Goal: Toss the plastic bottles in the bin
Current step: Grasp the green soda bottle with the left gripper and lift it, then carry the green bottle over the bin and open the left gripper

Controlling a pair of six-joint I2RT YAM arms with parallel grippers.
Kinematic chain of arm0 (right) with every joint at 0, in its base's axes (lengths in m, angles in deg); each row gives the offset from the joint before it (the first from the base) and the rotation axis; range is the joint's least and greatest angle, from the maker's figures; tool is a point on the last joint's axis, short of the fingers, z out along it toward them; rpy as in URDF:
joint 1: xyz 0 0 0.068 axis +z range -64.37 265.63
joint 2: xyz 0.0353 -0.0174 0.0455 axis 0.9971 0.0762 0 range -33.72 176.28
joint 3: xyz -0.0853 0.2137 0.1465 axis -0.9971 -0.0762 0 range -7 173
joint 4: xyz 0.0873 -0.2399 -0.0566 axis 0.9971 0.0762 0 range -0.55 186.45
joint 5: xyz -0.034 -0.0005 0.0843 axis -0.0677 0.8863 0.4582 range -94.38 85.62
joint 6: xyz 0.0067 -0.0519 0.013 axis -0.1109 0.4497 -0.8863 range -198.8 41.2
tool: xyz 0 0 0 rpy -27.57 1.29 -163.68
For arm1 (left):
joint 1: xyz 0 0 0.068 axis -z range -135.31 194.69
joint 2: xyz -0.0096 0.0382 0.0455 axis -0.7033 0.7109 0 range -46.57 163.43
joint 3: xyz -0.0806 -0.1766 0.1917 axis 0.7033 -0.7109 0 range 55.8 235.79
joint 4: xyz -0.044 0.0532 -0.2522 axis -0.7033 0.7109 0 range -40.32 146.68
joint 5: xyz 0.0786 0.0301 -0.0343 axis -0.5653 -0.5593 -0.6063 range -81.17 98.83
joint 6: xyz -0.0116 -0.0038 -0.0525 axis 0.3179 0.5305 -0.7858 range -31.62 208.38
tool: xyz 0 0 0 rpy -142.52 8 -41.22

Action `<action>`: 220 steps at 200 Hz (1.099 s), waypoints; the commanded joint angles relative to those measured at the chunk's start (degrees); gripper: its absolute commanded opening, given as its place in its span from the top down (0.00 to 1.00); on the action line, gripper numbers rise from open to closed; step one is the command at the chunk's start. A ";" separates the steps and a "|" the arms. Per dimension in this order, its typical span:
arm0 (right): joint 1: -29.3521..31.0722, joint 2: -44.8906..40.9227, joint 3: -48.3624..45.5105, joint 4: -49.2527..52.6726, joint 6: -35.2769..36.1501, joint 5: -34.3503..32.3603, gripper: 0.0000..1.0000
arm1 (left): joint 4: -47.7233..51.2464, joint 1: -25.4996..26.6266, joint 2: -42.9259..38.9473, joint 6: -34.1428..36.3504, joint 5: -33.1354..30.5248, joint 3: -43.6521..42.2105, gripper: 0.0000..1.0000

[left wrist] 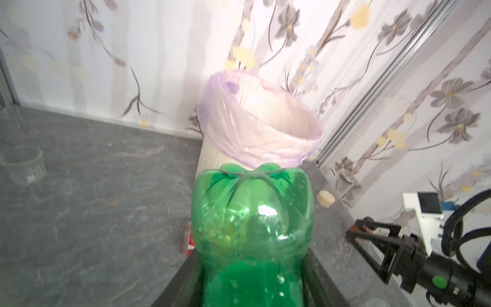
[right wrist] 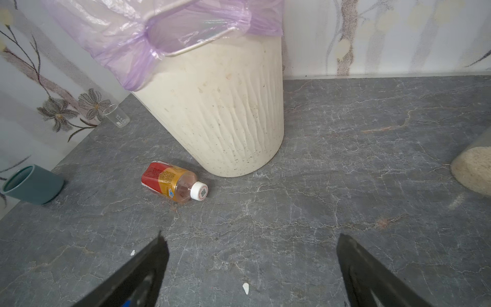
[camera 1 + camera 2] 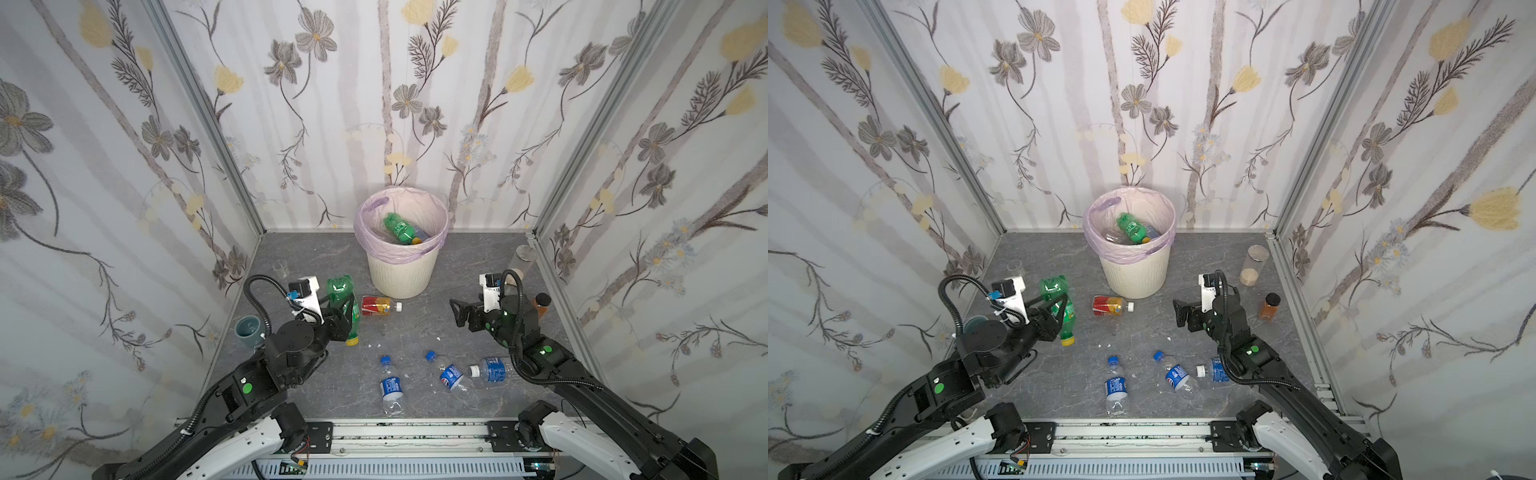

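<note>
green bottle (image 1: 252, 226) fills the left wrist view, base forward, pinched at its waist by the left gripper (image 3: 344, 311), cap hanging low. bin (image 3: 401, 274) stands ahead of that gripper, a little toward the right arm, its rim seemingly higher than the bottle (a binned bottle (image 3: 399, 227) shows inside). likely step: carrying this bottle to the bin. next move calls for a lift above the rim, a reach over the opening, then letting go. open table (image 3: 415, 328) lies between gripper and bin; red bottle (image 3: 376, 305) lies just beside the gripper. loose liner (image 1: 239, 127) overhangs the rim and could snag. right gripper (image 3: 456, 312), spread wide and empty, hovers well apart. three blue bottles (image 3: 390, 384) lie behind both grippers.
</note>
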 commanded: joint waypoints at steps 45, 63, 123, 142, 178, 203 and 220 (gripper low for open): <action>0.03 -1.50 0.12 1.23 -1.55 -0.51 0.02 | -17.39 -0.50 11.14 15.86 -0.36 9.81 0.53; -0.03 -2.42 0.14 1.90 -1.54 -0.89 0.02 | -21.24 -3.10 17.50 18.21 3.33 14.56 0.52; 0.24 -4.07 1.43 5.48 -3.29 0.64 0.03 | -21.78 -21.32 59.76 13.51 27.35 55.42 0.11; 0.42 -4.91 2.70 9.10 -3.13 1.00 0.03 | -10.36 -20.91 69.07 15.95 28.46 67.24 0.00; 0.42 -7.40 3.04 12.37 -2.64 2.74 0.01 | -10.71 -20.09 65.59 17.34 26.94 61.54 0.00; 0.49 -6.75 4.13 14.34 -2.52 5.16 0.02 | -10.71 -20.10 62.38 17.68 27.37 58.60 0.00; 0.61 -5.86 4.75 16.21 -2.43 5.89 0.02 | -10.71 -20.03 60.09 17.90 27.36 55.93 0.00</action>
